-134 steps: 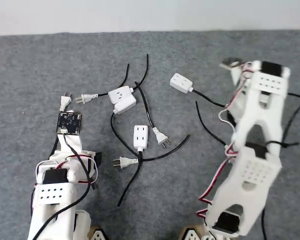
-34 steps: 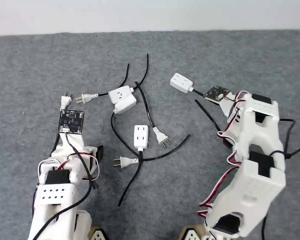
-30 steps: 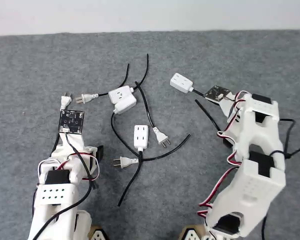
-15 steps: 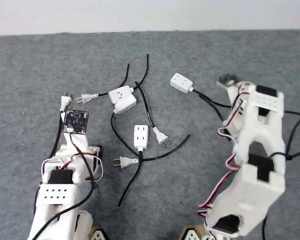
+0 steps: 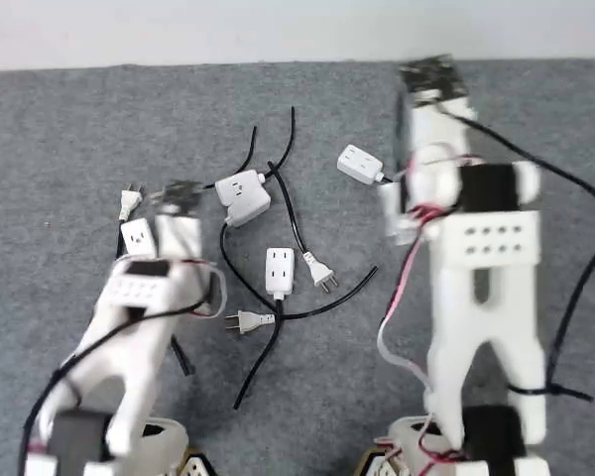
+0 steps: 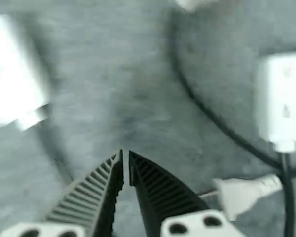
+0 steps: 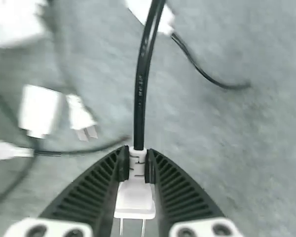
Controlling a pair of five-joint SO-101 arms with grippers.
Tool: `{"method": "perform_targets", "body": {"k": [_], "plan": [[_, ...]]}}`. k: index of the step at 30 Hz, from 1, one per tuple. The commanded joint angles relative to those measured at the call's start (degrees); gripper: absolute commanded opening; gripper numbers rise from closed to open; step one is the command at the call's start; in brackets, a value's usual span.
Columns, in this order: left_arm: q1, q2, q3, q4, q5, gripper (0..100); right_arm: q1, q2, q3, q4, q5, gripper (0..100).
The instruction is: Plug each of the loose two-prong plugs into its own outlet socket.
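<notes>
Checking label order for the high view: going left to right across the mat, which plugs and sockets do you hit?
Far-left plug → left socket → paired socket blocks → middle socket → middle plug → right socket. The near plug overlaps the paired blocks sideways, so left out.

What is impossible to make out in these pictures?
High view: the right arm covers the white two-prong plug in its jaws.
Left wrist view: a white block, blurred and cut by the edge; plug or socket unclear.
Right wrist view: the edge cuts that plug's prongs.
</notes>
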Motion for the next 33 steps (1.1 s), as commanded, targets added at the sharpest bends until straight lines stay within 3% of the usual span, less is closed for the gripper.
{"method": "perform_targets", "body": {"k": [1, 8, 11, 17, 24, 33], "plan": [[6.68, 5.63, -8.04, 1.23, -3.69, 1, -8.57, -2.86, -1.58, -0.04, -3.6, 0.8], [11.16, 13.01, -15.25, 5.01, -12.84, 1, -19.03, 1.01, 4.22, -8.48, -5.27, 0.8], [12.57, 13.01, -15.16, 6.86, -19.78, 1, -20.18, 2.51, 4.48, -10.24, -6.24, 0.8], [13.01, 5.54, -7.52, 3.69, -25.05, 1, -20.97, 3.47, 4.75, -7.78, -6.42, 0.8], [13.01, -7.3, 3.56, -2.37, -27.16, 1, -21.76, 3.47, 11.52, -10.51, -5.63, 0.8], [12.66, -2.02, -0.4, -2.02, -23.82, 1, -23.34, 2.51, 10.73, -6.81, -2.81, 0.8]]}}
